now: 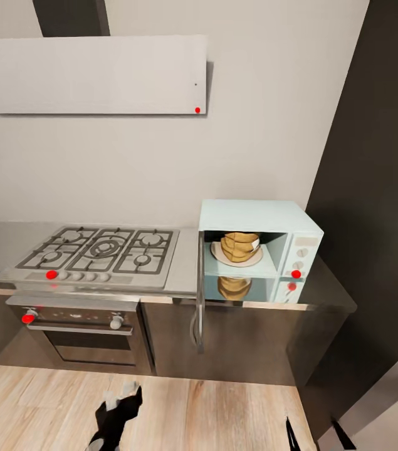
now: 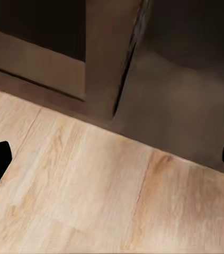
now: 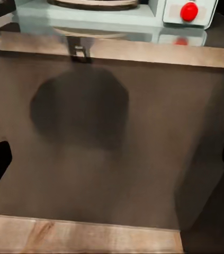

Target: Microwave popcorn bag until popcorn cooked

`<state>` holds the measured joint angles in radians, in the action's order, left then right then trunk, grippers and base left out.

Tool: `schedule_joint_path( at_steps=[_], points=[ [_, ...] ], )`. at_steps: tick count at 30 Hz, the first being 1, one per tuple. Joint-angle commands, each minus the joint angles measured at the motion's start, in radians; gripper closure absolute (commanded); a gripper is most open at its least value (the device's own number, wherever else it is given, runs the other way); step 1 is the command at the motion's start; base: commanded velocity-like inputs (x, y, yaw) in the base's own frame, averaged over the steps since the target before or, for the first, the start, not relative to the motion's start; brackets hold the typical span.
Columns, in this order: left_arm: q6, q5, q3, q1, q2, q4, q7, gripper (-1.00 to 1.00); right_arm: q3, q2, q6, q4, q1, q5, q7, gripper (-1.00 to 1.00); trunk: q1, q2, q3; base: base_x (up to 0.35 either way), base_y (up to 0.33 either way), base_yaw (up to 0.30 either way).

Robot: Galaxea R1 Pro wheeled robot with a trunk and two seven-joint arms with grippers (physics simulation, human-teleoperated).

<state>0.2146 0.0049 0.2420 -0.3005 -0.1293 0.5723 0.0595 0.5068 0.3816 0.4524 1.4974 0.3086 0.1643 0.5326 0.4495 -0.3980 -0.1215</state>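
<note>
Head view: popcorn bag [image 1: 240,245] resting on the plate [image 1: 224,256] inside the microwave [image 1: 258,241], door [image 1: 200,294] swung open, on the tabletop [image 1: 186,275] beside the gas hob [image 1: 101,250]. Left tool [image 2: 112,159] and right tool [image 3: 112,159] wide, empty, low before the cabinet fronts [image 1: 242,344].

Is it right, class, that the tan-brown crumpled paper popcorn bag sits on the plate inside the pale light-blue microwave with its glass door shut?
Not quite. The microwave door stands open, swung out toward the room, as the head view shows. The popcorn bag does sit on the plate inside.
</note>
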Motion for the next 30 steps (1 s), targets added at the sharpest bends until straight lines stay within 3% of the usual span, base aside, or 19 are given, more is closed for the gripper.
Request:
schedule_joint_path(
  at_steps=[1, 4, 6, 10, 12, 13, 16, 17, 19, 21, 30],
  points=[
    [-0.011, 0.001, -0.009, -0.054, -0.006, 0.039, 0.003, -1.00, 0.004, 0.000, 0.006, -0.012, 0.000, 0.008, 0.000, -1.00, 0.001, -0.002, -0.002, 0.000, 0.000, 0.000],
    [-0.056, 0.000, -0.020, -0.199, -0.007, 0.071, 0.009, -1.00, 0.005, 0.001, 0.006, -0.026, 0.000, 0.008, -0.002, -1.00, 0.001, -0.002, -0.002, 0.000, 0.000, 0.000],
    [-0.193, 0.000, -0.021, -0.343, -0.006, 0.075, 0.008, -1.00, 0.027, 0.001, 0.007, -0.029, 0.000, 0.007, -0.004, -1.00, 0.001, -0.002, -0.002, 0.000, 0.000, 0.000],
    [-0.303, 0.001, -0.022, -0.475, -0.010, 0.072, 0.006, -1.00, 0.095, 0.002, 0.008, -0.023, 0.001, 0.005, -0.002, -1.00, 0.001, -0.002, -0.002, 0.000, 0.000, -0.145],
    [-0.308, 0.002, -0.024, -0.494, -0.013, 0.071, 0.005, -1.00, 0.112, 0.002, 0.008, -0.022, 0.001, -0.020, -0.001, -1.00, 0.001, -0.002, -0.001, 0.000, 0.000, -0.280],
    [-0.312, 0.005, -0.026, -0.500, -0.017, 0.066, -0.001, -1.00, 0.125, 0.002, 0.007, -0.022, 0.001, -0.057, 0.005, -1.00, 0.001, -0.002, 0.000, 0.000, 0.000, -0.293],
    [-0.318, 0.006, -0.037, -0.502, -0.035, 0.053, -0.010, -1.00, 0.129, 0.001, 0.005, -0.019, 0.001, -0.080, 0.010, -1.00, 0.001, -0.002, 0.001, 0.000, 0.000, -0.295],
    [-0.319, 0.006, -0.046, -0.502, -0.038, 0.052, -0.022, -1.00, 0.129, 0.002, 0.005, -0.019, 0.001, -0.081, 0.010, -1.00, 0.001, -0.002, 0.002, 0.000, 0.000, -0.296],
    [-0.321, 0.006, -0.077, -0.502, -0.040, 0.049, -0.137, -1.00, 0.130, 0.002, 0.006, -0.016, 0.002, -0.082, 0.010, -1.00, 0.001, -0.002, 0.003, 0.000, 0.000, -0.296],
    [-0.322, 0.005, -0.085, -0.499, -0.041, 0.039, -0.193, -1.00, 0.130, 0.002, 0.006, -0.015, 0.003, -0.082, 0.010, -1.00, 0.001, -0.002, 0.004, 0.000, 0.000, -0.296],
    [-0.322, 0.003, -0.092, -0.493, -0.042, 0.015, -0.224, -1.00, 0.131, 0.002, 0.005, -0.014, 0.002, -0.083, 0.005, -1.00, 0.001, -0.002, 0.009, 0.000, 0.000, -0.296]
  ],
)
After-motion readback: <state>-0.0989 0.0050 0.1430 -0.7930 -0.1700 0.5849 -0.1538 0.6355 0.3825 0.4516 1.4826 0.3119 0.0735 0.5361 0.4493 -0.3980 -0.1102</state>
